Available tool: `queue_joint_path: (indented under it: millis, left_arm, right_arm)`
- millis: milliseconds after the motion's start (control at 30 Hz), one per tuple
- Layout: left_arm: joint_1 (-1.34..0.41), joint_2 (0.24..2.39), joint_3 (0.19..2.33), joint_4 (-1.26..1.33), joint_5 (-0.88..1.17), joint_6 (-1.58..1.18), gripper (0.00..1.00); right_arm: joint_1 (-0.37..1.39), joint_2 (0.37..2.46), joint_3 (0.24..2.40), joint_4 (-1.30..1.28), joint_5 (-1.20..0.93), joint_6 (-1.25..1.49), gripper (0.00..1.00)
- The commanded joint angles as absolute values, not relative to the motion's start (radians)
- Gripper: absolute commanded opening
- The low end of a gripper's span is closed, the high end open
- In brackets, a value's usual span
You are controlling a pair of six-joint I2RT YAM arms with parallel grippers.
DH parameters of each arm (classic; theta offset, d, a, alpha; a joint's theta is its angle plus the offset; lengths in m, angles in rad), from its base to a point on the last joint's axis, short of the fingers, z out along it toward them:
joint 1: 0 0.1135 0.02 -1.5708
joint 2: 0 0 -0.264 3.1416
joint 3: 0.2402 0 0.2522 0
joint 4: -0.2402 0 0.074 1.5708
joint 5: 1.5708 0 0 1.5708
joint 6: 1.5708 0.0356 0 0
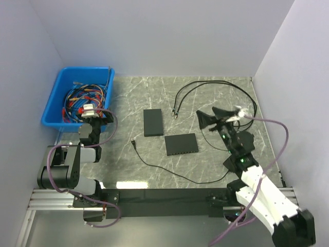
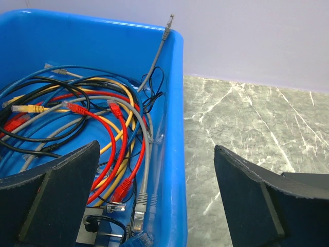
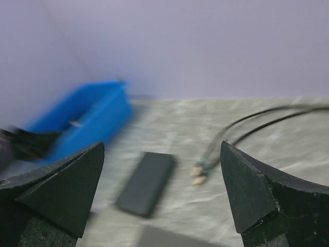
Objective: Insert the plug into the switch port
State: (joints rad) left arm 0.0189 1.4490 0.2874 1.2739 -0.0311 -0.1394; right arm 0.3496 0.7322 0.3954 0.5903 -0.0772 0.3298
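Plugs [image 3: 199, 175] sit ahead of my open right gripper [image 3: 162, 150], ready to grab; left gripper [image 2: 157, 150] hangs open by the bin [image 2: 176, 103].

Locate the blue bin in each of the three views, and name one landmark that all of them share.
Top external: the blue bin is in the upper left of the picture.
Left wrist: the blue bin fills the left half, with cables inside.
Right wrist: the blue bin is blurred, left of centre.
Shared landmark: the grey marble table, beside the bin in every view.
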Motion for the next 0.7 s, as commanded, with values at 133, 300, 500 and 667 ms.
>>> queue_joint_path:
  millis: [133,300,500,667]
  left_arm:
    - [0.023,1.457,0.255,1.197,-0.048,-0.161,0.99]
    - [0.025,1.460,0.255,1.198,-0.048,-0.161,1.00]
    - [0.011,1.415,0.302,1.102,-0.133,-0.167,1.00]
    - [-0.031,1.295,0.687,0.346,-0.083,-0.340,0.99]
  right_arm:
    - [0.382,0.655,0.343,0.377,-0.100,0.687,0.93]
    - [0.394,0.627,0.396,0.226,-0.046,0.606,0.94]
    - [0.394,0.618,0.393,0.219,-0.075,0.578,0.94]
    - [0.397,0.666,0.379,0.250,-0.077,0.564,0.92]
